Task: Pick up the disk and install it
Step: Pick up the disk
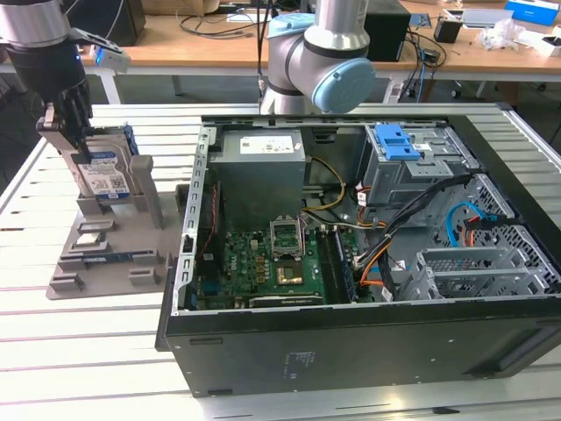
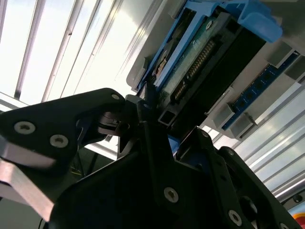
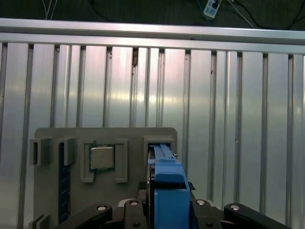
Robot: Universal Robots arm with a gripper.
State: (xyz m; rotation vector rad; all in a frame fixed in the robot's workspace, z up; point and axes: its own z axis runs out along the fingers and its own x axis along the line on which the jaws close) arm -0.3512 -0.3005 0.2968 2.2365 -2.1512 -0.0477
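Pinching the upright disk (image 1: pixel 105 178) in a slot of the grey fixture (image 1: pixel 145 191), at nine o'clock of the computer case (image 1: pixel 351 355), the closed gripper (image 1: pixel 81 147) could jam the blue carrier (image 3: pixel 167 191) against the slot walls if lifted askew.

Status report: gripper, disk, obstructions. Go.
Arm's gripper at top edge of disk, grip unconfirmed. Disk upright in grey stand, not yet installed. Cables draped beside drive cage in open case.
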